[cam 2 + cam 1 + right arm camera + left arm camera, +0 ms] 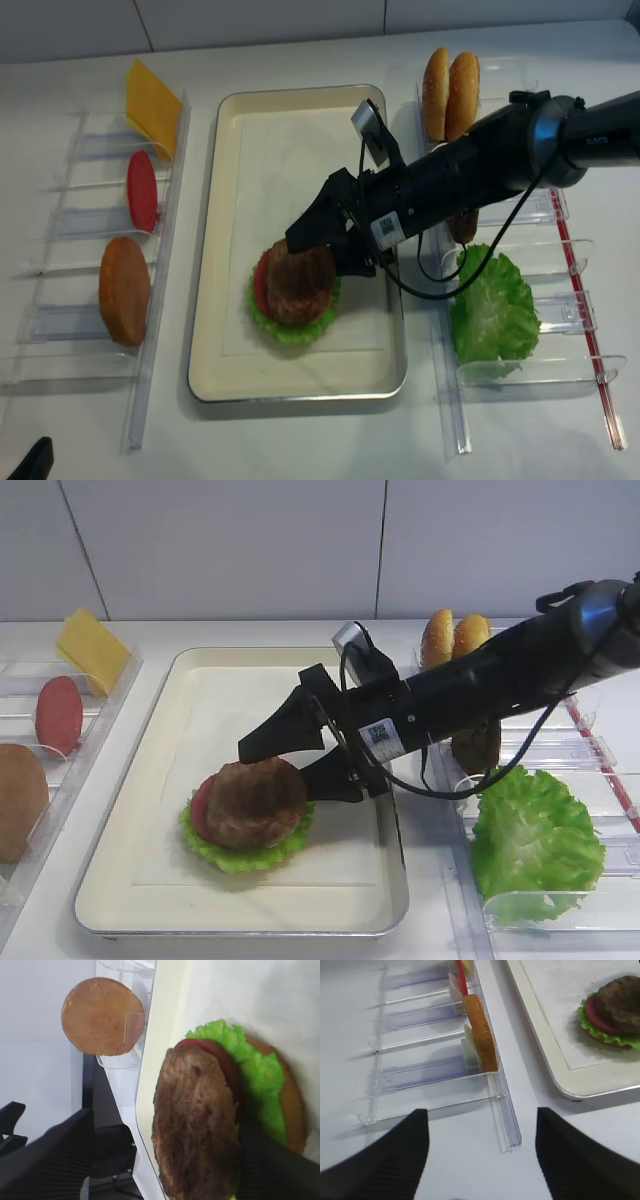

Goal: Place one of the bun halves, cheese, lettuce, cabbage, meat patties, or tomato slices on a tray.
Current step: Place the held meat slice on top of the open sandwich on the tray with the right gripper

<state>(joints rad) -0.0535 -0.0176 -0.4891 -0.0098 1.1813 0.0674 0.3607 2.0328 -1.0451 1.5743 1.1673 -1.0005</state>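
Now right gripper (295, 760) stands w/ jaws spread wide either side of the meat patty (255, 800), which sits on tomato and lettuce mid-lower tray (140, 850), prob. just let go; left gripper (480, 1152) also open, idle.

Right arm (520, 670) glossy black, looped black cable, white QR label, silver wrist camera (352, 640), ribbed black fingers (385, 1160).

Dark brown meat patty (256, 802) lies atop tomato slice (201, 808) and lettuce (245, 855) on the tray (150, 860)
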